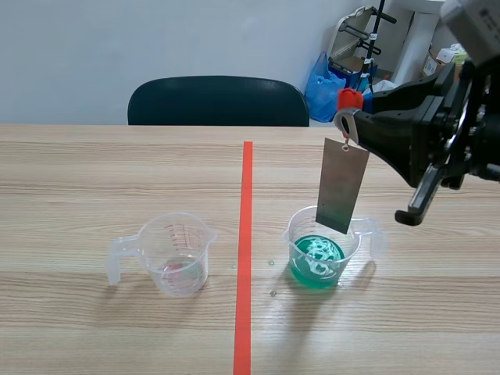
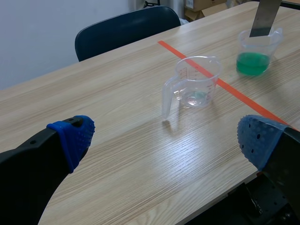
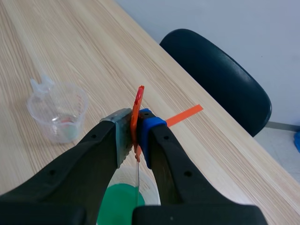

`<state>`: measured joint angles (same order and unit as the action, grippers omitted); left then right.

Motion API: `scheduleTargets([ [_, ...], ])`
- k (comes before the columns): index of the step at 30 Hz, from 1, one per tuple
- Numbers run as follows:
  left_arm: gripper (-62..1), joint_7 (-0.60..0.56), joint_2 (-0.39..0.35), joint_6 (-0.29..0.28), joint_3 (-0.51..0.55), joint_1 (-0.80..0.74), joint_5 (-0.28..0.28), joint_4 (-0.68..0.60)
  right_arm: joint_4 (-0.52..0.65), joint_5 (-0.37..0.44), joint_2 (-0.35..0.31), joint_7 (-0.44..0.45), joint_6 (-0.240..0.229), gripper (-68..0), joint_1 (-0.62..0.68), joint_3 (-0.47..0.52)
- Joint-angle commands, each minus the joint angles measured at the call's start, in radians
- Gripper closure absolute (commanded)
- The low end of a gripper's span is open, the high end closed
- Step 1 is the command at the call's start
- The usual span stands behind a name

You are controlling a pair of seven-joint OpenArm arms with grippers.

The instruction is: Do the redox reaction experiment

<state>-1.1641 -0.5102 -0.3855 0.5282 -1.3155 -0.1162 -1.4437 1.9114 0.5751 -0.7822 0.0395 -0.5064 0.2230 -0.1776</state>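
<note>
A grey metal strip [image 1: 342, 186] hangs from a red clip [image 1: 349, 98]. My right gripper [image 1: 348, 119] is shut on that clip, which shows pinched between the pads in the right wrist view [image 3: 138, 101]. The strip's lower end sits just inside the rim of a clear beaker of green liquid [image 1: 322, 251], above the liquid surface. Left of the tape line stands a second clear beaker [image 1: 176, 254], nearly empty, with a pinkish trace at its bottom. My left gripper [image 2: 166, 138] is open and holds nothing, well short of that beaker [image 2: 194, 84]. It does not show in the scene view.
An orange-red tape line [image 1: 244, 250] runs down the middle of the wooden table [image 1: 86, 195]. A dark chair [image 1: 219, 101] stands at the far edge. A blue bag [image 1: 324, 82] and clutter sit beyond the table at the back right. The table's near edge [image 2: 206, 206] lies under my left gripper.
</note>
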Motion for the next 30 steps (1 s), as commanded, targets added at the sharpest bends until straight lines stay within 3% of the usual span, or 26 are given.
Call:
scheduleTargets([
  [1, -62.3, -0.022, -0.003, -0.002, -0.001, -0.001, -0.010, -0.013, 0.024, 0.027, -0.013, -0.003, 0.003, -0.7, -0.009, 0.024],
  [16, -62.3, -0.021, -0.003, -0.003, -0.001, -0.001, -0.010, -0.013, 0.171, 0.174, -0.013, -0.162, 0.000, -0.7, -0.010, 0.129],
  [30, -62.3, -0.022, -0.003, -0.002, -0.001, -0.001, -0.010, -0.013, 0.192, 0.198, -0.013, -0.210, 0.000, -0.7, -0.010, 0.153],
])
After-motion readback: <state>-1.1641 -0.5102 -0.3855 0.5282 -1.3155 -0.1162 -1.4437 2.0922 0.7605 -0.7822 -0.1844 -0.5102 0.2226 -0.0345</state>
